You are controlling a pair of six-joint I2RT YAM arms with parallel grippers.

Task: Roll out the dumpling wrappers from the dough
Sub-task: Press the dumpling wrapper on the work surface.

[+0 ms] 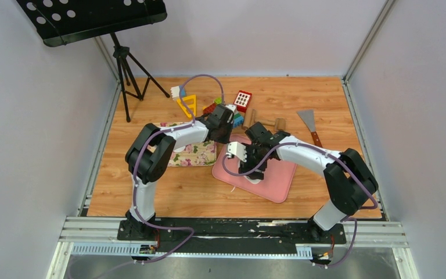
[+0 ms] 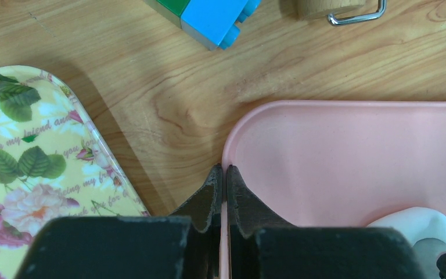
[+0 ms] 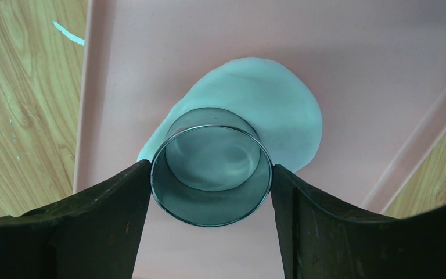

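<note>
The right fingers (image 3: pixel 110 215) clasp a metal ring (image 3: pixel 209 212) from both sides, set over a flattened sheet of dough (image 3: pixel 284 110) that lies on the pink tray (image 3: pixel 209 35). The left fingers (image 2: pixel 208 200), nearly together, pinch that tray's rim. A floral tray (image 2: pixel 23 151) lies beside it on the table (image 2: pixel 180 87).

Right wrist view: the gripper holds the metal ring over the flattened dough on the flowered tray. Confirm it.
Only the surface is wrong: the right gripper holds the metal ring over the flattened dough, which lies on the pink mat, as the right wrist view shows.
</note>
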